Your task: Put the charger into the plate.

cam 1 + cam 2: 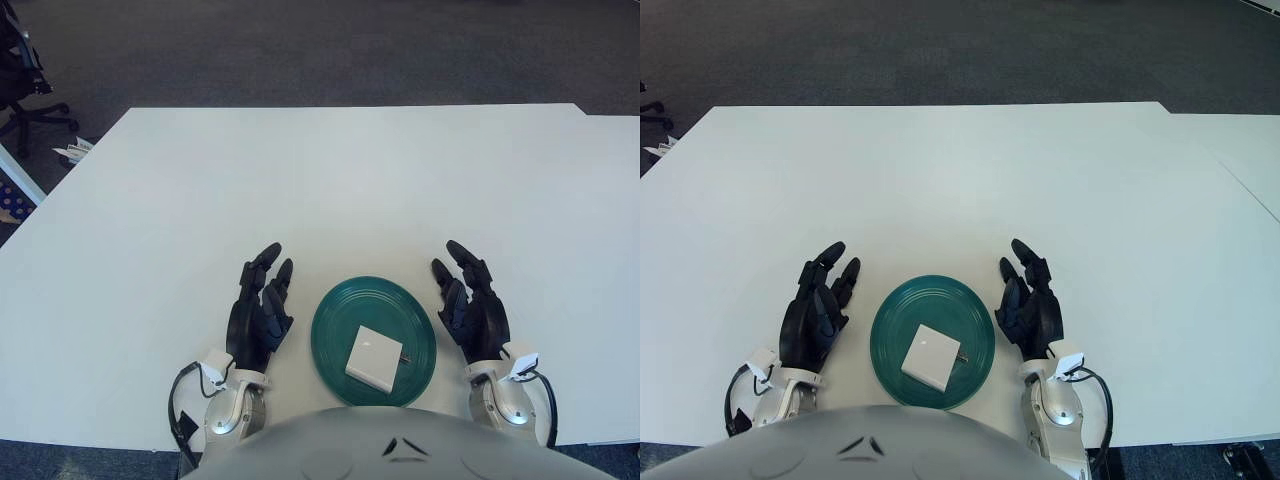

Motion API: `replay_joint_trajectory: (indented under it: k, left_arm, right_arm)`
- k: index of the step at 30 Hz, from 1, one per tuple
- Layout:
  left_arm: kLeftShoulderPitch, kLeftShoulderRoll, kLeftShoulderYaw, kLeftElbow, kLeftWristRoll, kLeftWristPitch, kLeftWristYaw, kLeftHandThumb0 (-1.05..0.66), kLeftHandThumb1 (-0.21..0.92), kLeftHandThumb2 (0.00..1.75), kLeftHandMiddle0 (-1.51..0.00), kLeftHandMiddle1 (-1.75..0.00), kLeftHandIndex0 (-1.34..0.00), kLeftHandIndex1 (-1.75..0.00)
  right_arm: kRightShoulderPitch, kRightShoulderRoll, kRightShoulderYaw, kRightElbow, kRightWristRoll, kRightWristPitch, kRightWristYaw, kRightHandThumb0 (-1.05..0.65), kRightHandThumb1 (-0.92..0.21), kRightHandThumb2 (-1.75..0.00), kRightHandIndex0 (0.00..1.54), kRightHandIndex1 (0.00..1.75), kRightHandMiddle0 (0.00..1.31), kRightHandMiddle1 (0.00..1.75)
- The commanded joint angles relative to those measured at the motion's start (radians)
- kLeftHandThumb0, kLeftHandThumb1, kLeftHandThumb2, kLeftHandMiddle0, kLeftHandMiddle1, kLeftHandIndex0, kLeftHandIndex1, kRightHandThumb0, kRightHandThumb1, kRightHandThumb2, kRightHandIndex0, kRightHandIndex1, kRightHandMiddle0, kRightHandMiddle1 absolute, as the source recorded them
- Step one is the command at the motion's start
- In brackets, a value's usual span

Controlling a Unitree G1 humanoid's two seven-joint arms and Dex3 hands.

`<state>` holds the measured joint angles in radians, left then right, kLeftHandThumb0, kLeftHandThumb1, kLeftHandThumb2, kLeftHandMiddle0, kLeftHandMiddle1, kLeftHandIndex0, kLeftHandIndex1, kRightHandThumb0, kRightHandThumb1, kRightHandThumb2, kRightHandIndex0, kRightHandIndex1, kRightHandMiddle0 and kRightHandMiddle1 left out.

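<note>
The white charger point(374, 358) lies flat in the green plate point(340, 315) on the desk point(330, 180). The left hand point(258, 312) shows just left of the plate, fingers spread, holding nothing; the right hand point(472, 310) just right of it, likewise spread and empty.

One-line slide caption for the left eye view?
White charger lies in the green plate, flanked by open left hand and right hand.

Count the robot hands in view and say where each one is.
2. The left hand is beside the green plate on its left; the right hand on its right. Both open, empty.
</note>
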<state>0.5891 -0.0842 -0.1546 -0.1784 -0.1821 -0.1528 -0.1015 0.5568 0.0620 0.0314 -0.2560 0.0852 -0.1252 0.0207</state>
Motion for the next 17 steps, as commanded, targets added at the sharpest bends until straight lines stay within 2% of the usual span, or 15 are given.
replay_joint_trajectory:
  k: [1, 17]
  left_arm:
    - [0.030, 0.025, 0.008, 0.037, 0.025, 0.036, 0.007, -0.93, 0.92, 0.91, -0.40, -0.01, -0.03, -0.84]
    - [0.020, 0.072, 0.005, 0.010, 0.077, 0.043, -0.004, -0.97, 0.92, 0.95, -0.37, 0.00, -0.01, -0.83]
  right_arm:
    - [0.032, -0.008, -0.006, 0.045, -0.017, 0.045, -0.014, -0.74, -0.92, -0.81, 0.23, 0.00, 0.00, 0.57]
    - [0.041, 0.006, 0.003, 0.021, -0.006, 0.053, -0.016, -0.74, -0.92, -0.82, 0.27, 0.01, 0.00, 0.59]
